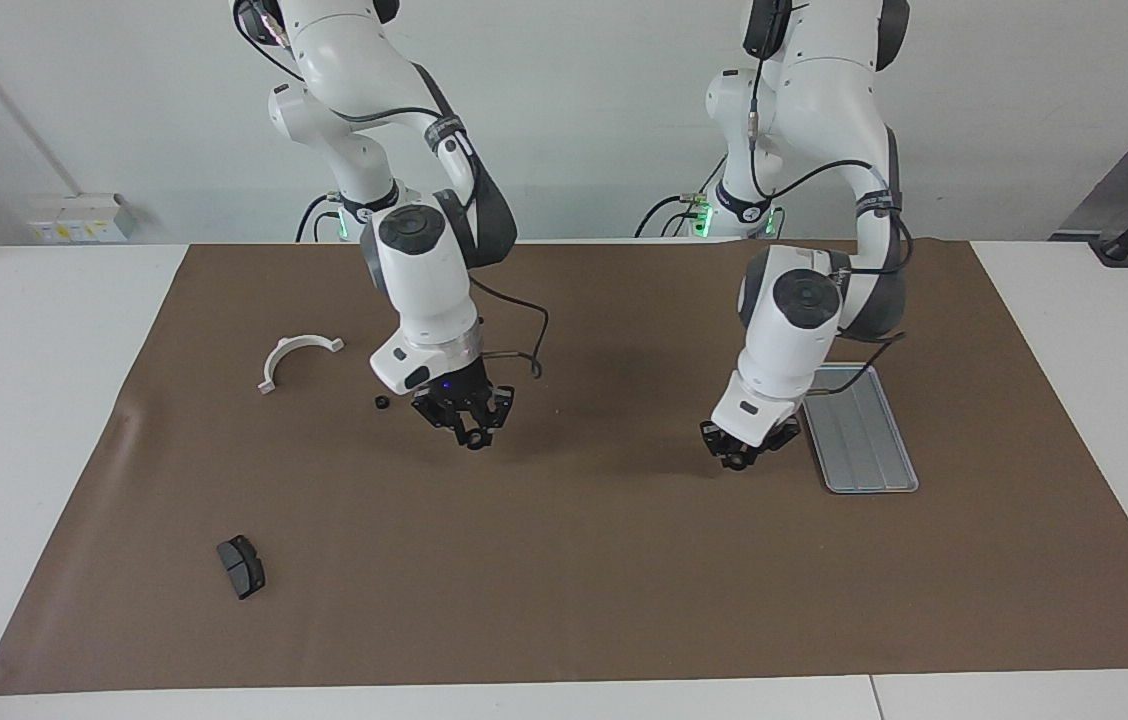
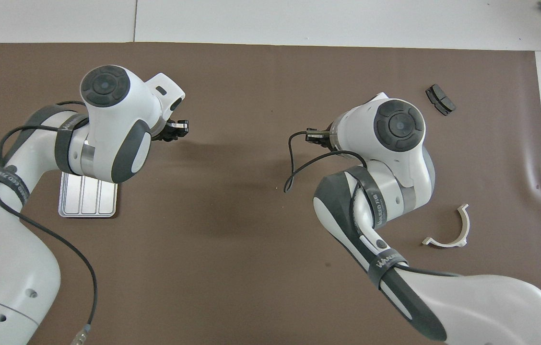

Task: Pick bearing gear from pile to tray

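Observation:
My left gripper (image 1: pixel 740 456) hangs low over the mat beside the silver tray (image 1: pixel 864 435), shut on a small black bearing gear (image 1: pixel 739 463). My right gripper (image 1: pixel 470 432) is over the middle of the mat, shut on another small black bearing gear (image 1: pixel 473 441). What shows of the pile is a loose black gear (image 1: pixel 381 402), a white half-ring bracket (image 1: pixel 295 356) and a dark brake pad (image 1: pixel 241 566). In the overhead view the left arm covers most of the tray (image 2: pixel 89 202), and both the left gripper (image 2: pixel 178 129) and the right gripper (image 2: pixel 312 136) show only partly.
A brown mat (image 1: pixel 564 580) covers the white table. The bracket (image 2: pixel 449 231) and brake pad (image 2: pixel 440 99) lie toward the right arm's end. A black cable (image 2: pixel 299 167) loops from the right wrist.

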Controlling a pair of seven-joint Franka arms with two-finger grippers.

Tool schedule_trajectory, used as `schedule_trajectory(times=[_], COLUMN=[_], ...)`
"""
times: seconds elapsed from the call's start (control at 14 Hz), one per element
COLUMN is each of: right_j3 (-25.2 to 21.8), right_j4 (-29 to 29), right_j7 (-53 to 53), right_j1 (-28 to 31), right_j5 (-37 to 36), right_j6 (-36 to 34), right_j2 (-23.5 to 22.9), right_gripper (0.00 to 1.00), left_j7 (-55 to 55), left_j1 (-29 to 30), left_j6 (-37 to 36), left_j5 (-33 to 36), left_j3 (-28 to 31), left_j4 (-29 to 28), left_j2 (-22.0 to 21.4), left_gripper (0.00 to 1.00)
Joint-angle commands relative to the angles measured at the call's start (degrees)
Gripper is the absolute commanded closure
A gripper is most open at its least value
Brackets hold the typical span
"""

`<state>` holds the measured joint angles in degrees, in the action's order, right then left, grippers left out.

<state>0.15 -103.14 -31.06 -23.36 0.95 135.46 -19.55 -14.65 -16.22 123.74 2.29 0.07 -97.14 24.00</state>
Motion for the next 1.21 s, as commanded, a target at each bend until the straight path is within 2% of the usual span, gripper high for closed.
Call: schedule_trajectory(times=[0.0, 0.29, 0.43, 0.5, 0.78, 0.86, 0.93, 1.07, 1.14], right_j3=[-0.1, -0.1, -0.1, -0.1, -0.1, -0.1, -0.1, -0.1, -0.1], right_j4=[-0.3, 0.0, 0.0, 0.0, -0.1, -0.1, -0.1, -0.1, -0.1], right_j7=[-6.4, -15.5, -17.3, -17.4, -17.4, -17.4, -17.4, -17.4, -17.4], right_j1=[-3.6, -10.0, -10.9, -10.9, -11.1, -11.1, -11.1, -11.1, -11.1], right_j5=[-0.3, -0.5, -0.8, -0.9, -0.9, -0.9, -0.9, -0.9, -1.0], right_j6=[4.1, 10.1, 11.4, 11.6, 11.8, 12.0, 11.9, 11.9, 11.9], right_j2=[-2.6, -7.3, -8.0, -8.0, -8.7, -8.7, -8.7, -8.7, -8.7], right_gripper=[1.0, 1.0, 1.0, 0.96, 0.69, 0.54, 0.34, 0.0, 0.0], left_j7=[9.3, 23.9, 28.7, 30.4, 35.7, 35.7, 35.7, 35.7, 35.7], left_j1=[4.3, 11.8, 14.3, 15.1, 17.9, 18.2, 18.5, 18.5, 18.5], left_j6=[-3.7, -3.5, -2.9, -2.5, 3.2, 5.1, 6.2, 6.8, 6.8], left_j5=[0.5, 0.4, 0.4, 0.4, 0.4, 0.4, 0.4, 0.4, 0.4], left_j3=[-0.8, -0.8, -0.7, -0.7, -0.6, -0.6, -0.6, -0.7, -0.7], left_j4=[-1.1, -4.5, -5.9, -6.7, -14.2, -16.1, -17.2, -17.8, -17.8], left_j2=[-2.1, -3.6, -4.0, -4.3, -6.7, -7.2, -7.6, -7.7, -7.7], left_gripper=[1.0, 1.0, 1.0, 1.0, 0.95, 0.93, 0.91, 0.85, 0.76])
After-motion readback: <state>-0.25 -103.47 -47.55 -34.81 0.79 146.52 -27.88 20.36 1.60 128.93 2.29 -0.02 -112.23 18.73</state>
